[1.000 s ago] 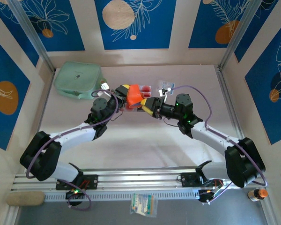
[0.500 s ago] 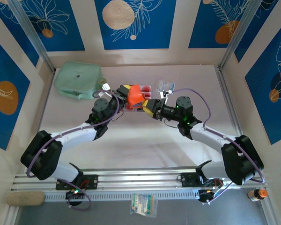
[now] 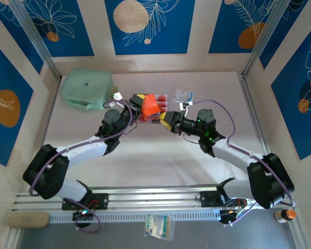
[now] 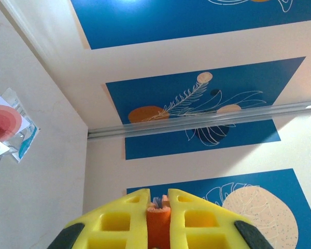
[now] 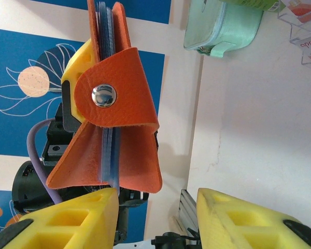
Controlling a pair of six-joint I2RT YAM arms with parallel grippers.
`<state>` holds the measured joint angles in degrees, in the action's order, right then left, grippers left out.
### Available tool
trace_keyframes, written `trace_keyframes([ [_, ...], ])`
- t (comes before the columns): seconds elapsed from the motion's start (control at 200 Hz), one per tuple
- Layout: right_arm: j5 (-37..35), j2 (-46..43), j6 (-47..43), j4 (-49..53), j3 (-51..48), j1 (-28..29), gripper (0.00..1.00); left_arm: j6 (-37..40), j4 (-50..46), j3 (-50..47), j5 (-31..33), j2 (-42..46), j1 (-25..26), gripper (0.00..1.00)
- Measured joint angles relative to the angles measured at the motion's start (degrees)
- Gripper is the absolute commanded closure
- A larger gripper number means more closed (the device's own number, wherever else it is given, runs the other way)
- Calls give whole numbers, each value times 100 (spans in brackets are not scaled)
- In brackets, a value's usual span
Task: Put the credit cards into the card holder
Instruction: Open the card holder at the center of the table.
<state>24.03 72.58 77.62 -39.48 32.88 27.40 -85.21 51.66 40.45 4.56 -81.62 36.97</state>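
Top external shows a pale desk [image 3: 145, 155] walled by blue leaf-print panels [image 3: 145, 26], credit cards [image 3: 163, 97] at its far middle. Both arms bend inward: left pincer [image 4: 158, 202] clamped on the orange card holder [image 5: 119, 88], right pincer [image 5: 155, 194] apart just beside it.

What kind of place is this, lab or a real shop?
Most likely a lab test booth, not a shop: a white table boxed in by blue leaf panels, aluminium posts, and two robot arms bolted to a rail.
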Motion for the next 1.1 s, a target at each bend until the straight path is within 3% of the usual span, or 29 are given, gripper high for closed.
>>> trace_keyframes([
  [0.475,-28,-378,-2,9,92,111,57,0,4,0,0,0,9,100],
  [1.1,-68,101,44,-177,179,175,59,0,7,2,24,0,31,100],
])
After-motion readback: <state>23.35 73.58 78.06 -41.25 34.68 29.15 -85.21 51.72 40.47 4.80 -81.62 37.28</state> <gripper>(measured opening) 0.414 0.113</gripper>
